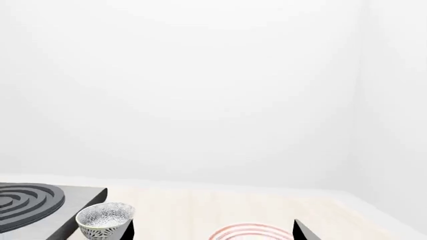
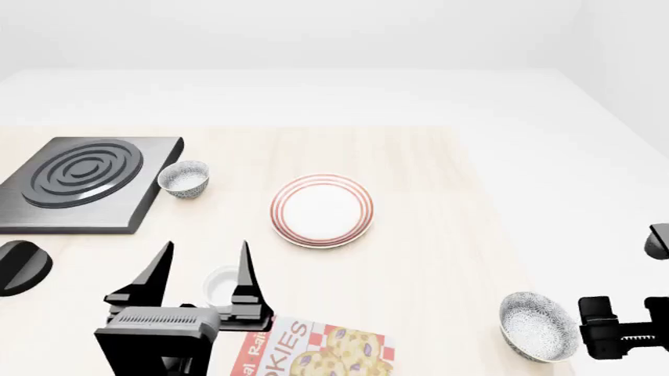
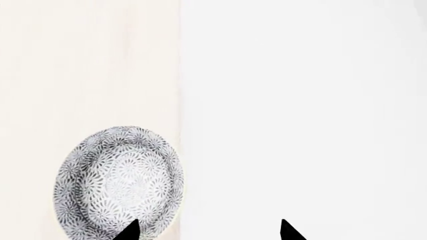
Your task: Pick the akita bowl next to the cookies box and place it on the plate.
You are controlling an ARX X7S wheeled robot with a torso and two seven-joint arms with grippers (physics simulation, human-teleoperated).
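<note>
Two akita bowls show. One akita bowl [image 2: 537, 326] [image 3: 119, 181] is at the table's near right edge, in the same near row as the cookies box [image 2: 319, 351]. My right gripper [image 2: 598, 327] [image 3: 208, 232] is open just to its right, and one fingertip [image 3: 131, 231] overlaps the bowl's rim. The other speckled bowl [image 2: 184, 178] [image 1: 105, 219] stands beside the stove. The red-striped plate [image 2: 322, 210] [image 1: 250, 232] lies at the table's middle, with nothing on it. My left gripper [image 2: 202, 274] [image 1: 213, 234] is open, near the front left.
A black stove [image 2: 81, 182] [image 1: 30, 202] with ring burners takes up the far left. A small white cup [image 2: 222, 283] stands between my left fingers in the head view. A dark round knob [image 2: 21, 265] lies at the left edge. The table's right edge [image 3: 180, 100] runs beside the near bowl.
</note>
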